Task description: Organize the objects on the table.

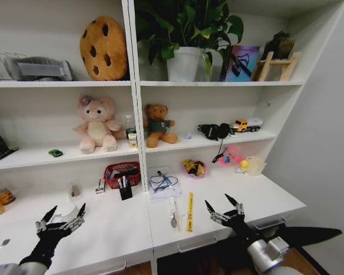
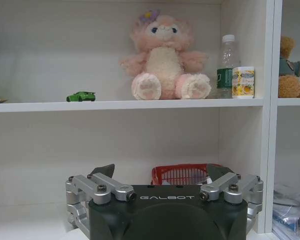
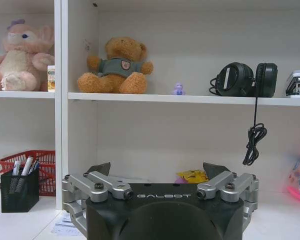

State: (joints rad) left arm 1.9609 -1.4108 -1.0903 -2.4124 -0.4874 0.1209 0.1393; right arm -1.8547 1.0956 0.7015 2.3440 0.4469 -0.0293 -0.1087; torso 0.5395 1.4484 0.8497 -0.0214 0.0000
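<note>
Left hand [image 1: 62,219]: hovered high over the near left part of the surface [image 1: 109,229], fingers spread wide, grasping nothing.
Right hand [image 1: 223,208]: hovered over the near right edge of the surface, fingers spread wide, empty.
Spoon [image 1: 174,220]: lay on the surface near the front edge, between the two hands.
Yellow ruler [image 1: 190,211]: lay just beside the spoon, on its right, running front to back.
Clear bag [image 1: 163,182]: lay flat behind the spoon, a cable inside it.
Pen holder [image 1: 125,187]: black mesh, stood in front of the red basket [image 1: 121,173], pens upright in it.
Snack bowl [image 1: 194,168]: sat toward the back, right of the clear bag.
Jar [image 1: 4,196]: stood at the far left of the surface.
Car [image 1: 55,153]: small and green, sat on the shelf above the surface, well left of the pink plush [image 1: 97,124].
Headphones [image 1: 214,131]: lay on the same shelf level, right of the bear [image 1: 158,125], cord hanging down.
</note>
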